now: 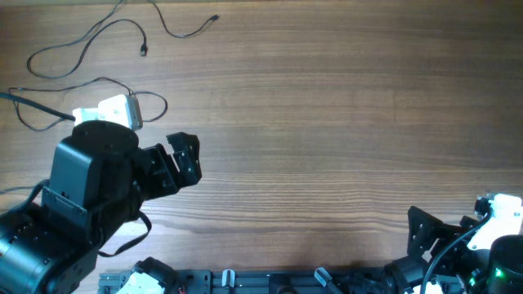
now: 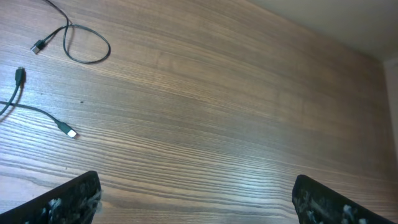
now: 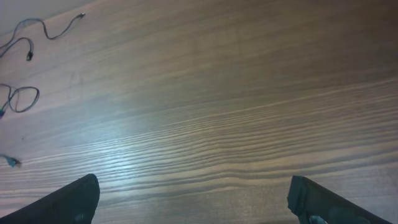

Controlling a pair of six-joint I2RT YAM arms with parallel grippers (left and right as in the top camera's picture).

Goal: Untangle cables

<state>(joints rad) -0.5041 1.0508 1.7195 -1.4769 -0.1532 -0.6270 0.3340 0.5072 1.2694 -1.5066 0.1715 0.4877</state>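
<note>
Several thin black cables lie spread at the table's far left. One cable (image 1: 82,41) curves to a plug (image 1: 145,51), another cable (image 1: 184,34) ends in a plug near the back edge, and a looped cable (image 1: 106,79) runs partly under my left arm. My left gripper (image 1: 189,157) hangs open to the right of them, nothing between its fingers. The left wrist view has a cable loop (image 2: 87,53) and a silver-tipped plug (image 2: 71,132) far ahead of the open left gripper (image 2: 196,199). My right gripper (image 1: 445,230) stands open at the front right, with the cables (image 3: 22,99) distant from the right gripper (image 3: 196,199).
The bulky left arm (image 1: 82,196) covers the front left of the wooden table (image 1: 343,122). A white block (image 1: 110,110) sits on that arm beside the looped cable. A black rail (image 1: 245,282) with the arm bases lines the front edge.
</note>
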